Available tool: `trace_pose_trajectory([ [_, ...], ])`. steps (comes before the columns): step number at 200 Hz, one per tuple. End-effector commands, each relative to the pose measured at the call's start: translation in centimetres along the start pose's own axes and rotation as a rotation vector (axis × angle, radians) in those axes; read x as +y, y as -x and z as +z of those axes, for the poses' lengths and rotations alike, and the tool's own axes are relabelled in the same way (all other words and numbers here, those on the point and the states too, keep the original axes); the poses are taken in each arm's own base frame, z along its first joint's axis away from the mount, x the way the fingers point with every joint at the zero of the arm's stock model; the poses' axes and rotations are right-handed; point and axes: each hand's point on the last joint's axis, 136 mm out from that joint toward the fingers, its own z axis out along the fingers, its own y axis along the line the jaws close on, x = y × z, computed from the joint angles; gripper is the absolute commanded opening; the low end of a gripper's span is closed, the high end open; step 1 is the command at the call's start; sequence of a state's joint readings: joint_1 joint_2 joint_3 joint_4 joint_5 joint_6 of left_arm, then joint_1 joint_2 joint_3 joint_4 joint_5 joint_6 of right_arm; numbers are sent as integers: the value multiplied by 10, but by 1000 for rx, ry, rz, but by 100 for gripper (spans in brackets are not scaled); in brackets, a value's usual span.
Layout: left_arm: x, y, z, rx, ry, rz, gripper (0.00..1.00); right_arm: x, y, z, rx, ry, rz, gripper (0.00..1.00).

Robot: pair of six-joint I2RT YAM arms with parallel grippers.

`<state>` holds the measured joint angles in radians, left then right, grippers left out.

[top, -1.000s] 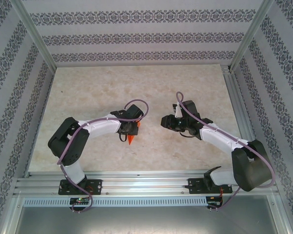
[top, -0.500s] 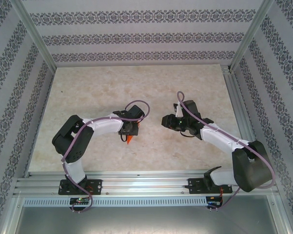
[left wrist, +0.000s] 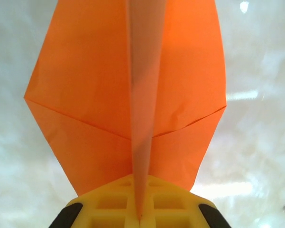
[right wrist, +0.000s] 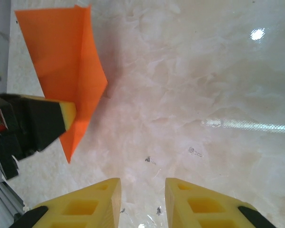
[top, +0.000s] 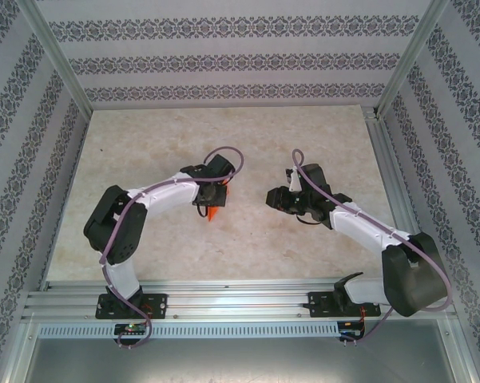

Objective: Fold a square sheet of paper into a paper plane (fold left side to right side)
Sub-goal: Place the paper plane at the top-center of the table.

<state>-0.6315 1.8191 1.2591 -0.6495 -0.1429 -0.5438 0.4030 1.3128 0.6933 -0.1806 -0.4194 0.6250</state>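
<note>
– Paper plane (left wrist: 90,90), item one, bright orange. Where is it?

– In the left gripper (left wrist: 139,212). The claw is clenched on the plane's centre ridge, with its yellow fingers (left wrist: 109,204) pressed to either side of the fold. A wing spreads to each side of the ridge, and each wing has a slanting crease.

– And from above?

– The plane (top: 214,212) is a small orange wedge under the left gripper (top: 211,204), over the middle of the table (top: 144,136) and a little left of centre. Its point faces the near edge.

– Does it touch the table?

– I cannot tell. From the right wrist, the plane (right wrist: 61,52) hangs with its point downward and throws a shadow on the marbled surface. One finger of the left gripper (right wrist: 61,116) is against it there.

– Item two, the right gripper?

– The right gripper (top: 272,197) faces the plane across a bare strip of table and stays apart from it. In its own view the right gripper (right wrist: 142,192) is released. Its two yellow fingers (right wrist: 90,204) have a gap between them, with nothing in it but tabletop.

– Item three, the surroundings?

– Patterned walls (top: 240,64) on three sides, and a metal rail (top: 240,299) at the near edge that carries both arm bases.
</note>
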Motion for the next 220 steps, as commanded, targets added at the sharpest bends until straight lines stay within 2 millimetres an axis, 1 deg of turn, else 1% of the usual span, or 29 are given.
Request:
trace_pose_trajectory([
  [1, 20, 20, 10, 32, 25, 33, 0, 0, 5, -7, -30, 2, -23, 30],
  [31, 34, 54, 31, 30, -21, -19, 0, -1, 4, -10, -33, 2, -22, 30],
  [50, 43, 72, 42, 26, -7, -14, 0, -3, 2, -12, -32, -3, -20, 30],
  [89, 58, 96, 68, 55, -20, -39, 0, -8, -2, -15, -28, -15, -12, 30],
  [104, 64, 102, 72, 48, -10, -32, 0, -10, -3, -16, -24, -25, -8, 30],
  [136, 69, 107, 86, 71, -14, -8, 0, -12, -2, -20, -33, -35, -9, 31],
  [174, 76, 103, 103, 107, 5, -4, 0, -14, -3, -24, -42, -46, -8, 32],
  [186, 77, 100, 107, 116, 14, -4, 5, -15, -3, -25, -43, -46, -5, 32],
  [205, 77, 93, 112, 134, 12, -14, 10, -15, -3, -25, -46, -47, -2, 32],
  [220, 78, 91, 111, 138, 12, -21, 16, -15, -1, -26, -51, -47, -3, 32],
])
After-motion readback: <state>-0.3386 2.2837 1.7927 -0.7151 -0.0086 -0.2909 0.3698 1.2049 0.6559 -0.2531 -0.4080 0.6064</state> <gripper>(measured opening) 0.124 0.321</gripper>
